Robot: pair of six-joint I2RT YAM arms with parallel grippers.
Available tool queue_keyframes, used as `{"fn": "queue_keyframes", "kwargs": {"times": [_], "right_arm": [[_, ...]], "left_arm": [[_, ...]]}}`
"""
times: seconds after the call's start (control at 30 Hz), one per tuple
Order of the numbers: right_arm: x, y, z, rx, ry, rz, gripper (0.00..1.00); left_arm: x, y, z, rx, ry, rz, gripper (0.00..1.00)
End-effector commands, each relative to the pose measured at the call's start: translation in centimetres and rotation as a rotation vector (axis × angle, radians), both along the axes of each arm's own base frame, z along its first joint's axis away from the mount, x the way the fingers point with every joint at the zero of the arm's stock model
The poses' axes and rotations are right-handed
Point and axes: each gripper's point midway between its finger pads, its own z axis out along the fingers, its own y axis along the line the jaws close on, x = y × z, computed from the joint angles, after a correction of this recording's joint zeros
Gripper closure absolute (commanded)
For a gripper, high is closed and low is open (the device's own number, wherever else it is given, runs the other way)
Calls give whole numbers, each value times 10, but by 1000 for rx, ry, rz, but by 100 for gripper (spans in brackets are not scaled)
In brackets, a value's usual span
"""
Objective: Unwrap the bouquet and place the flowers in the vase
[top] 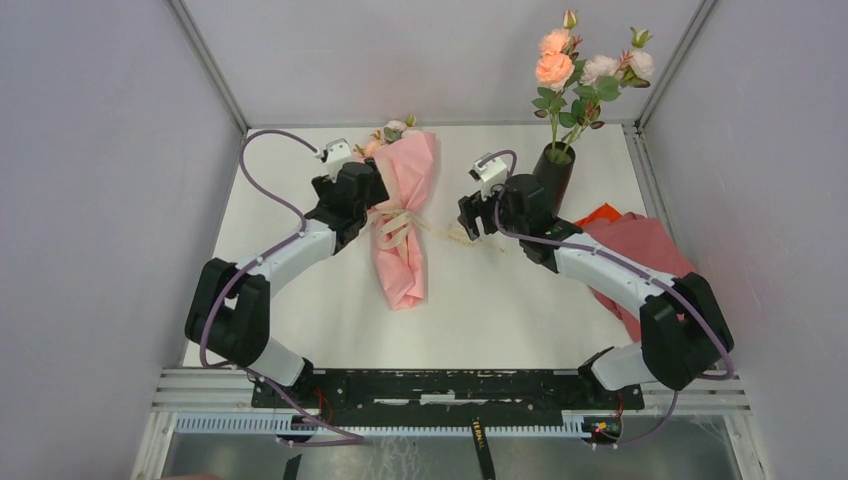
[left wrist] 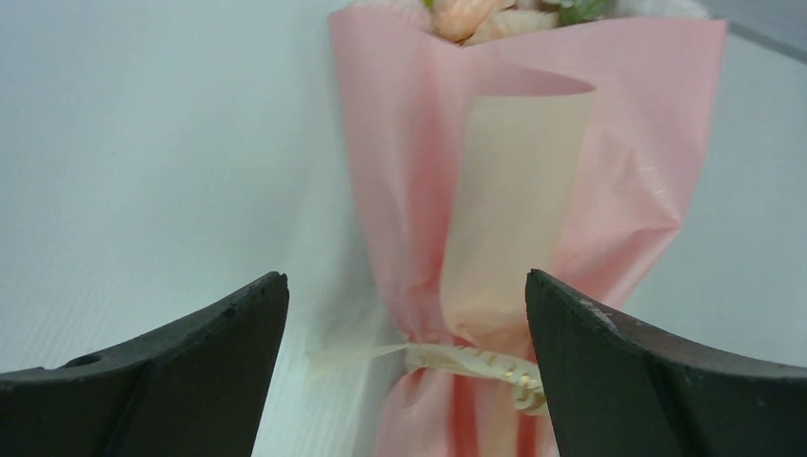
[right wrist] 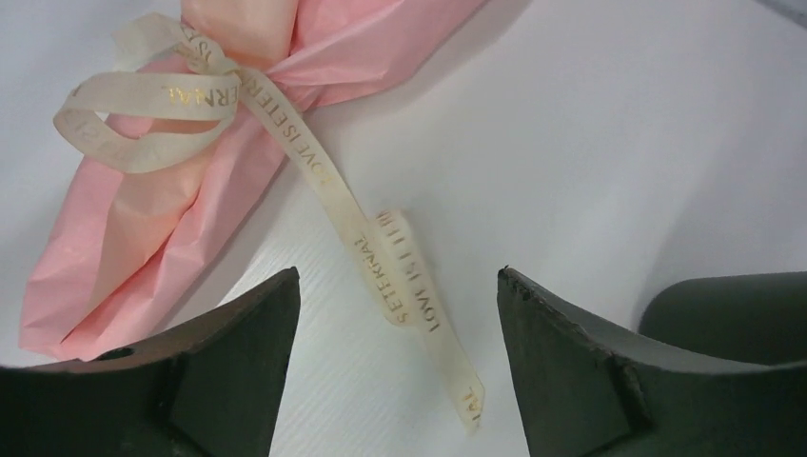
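On the white table (top: 500, 300), the bouquet (top: 405, 225) lies wrapped between the arms, its ribbon (right wrist: 314, 162) not yet untied. The vase (top: 554, 172) at the back right already holds flowers (top: 585, 70). The left gripper (left wrist: 404, 276) and right gripper (right wrist: 398, 271) hover with jaws apart, empty.

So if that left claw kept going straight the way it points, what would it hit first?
Most likely the bouquet: its pink wrapping lies straight ahead of the open left claw, near the ribbon. Depth is hard to judge.

pink bouquet (top: 412, 185) flat, ribbon (top: 393, 228) tied
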Motion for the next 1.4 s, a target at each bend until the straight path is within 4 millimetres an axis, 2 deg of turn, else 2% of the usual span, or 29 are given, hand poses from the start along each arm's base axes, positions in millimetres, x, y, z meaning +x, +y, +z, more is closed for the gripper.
{"fn": "queue_keyframes", "kwargs": {"times": [0.0,0.1,0.3,0.4,0.5,0.6,0.67,0.77,0.97,1.13,1.37], "right_arm": [[13,27,2,11,3,44,18],[23,47,2,10,-4,63,18],[47,91,5,40,38,111,18],[53,106,8,51,29,134,18],[50,116,3,71,46,165,18],[46,116,-6,60,62,174,19],[46,112,-9,44,61,164,19],[46,107,-11,25,55,154,19],[42,106,-13,25,58,157,19],[41,96,-18,0,52,128,19],[41,89,-19,-14,44,103,19]], "left_arm": [[-31,32,-33,39,78,142,0],[-51,39,-47,-58,105,224,0],[-79,17,-41,-494,20,275,4],[-84,22,-33,-579,-35,322,7],[-91,32,-30,-713,-124,369,9],[-93,41,-15,-884,-272,391,13],[-94,45,-14,-921,-271,409,14],[-91,40,-20,-998,-238,395,16],[-71,23,-29,-1230,-217,269,17],[-61,13,-57,-1410,-110,251,20],[-48,3,-62,-1494,-83,213,20]]}}
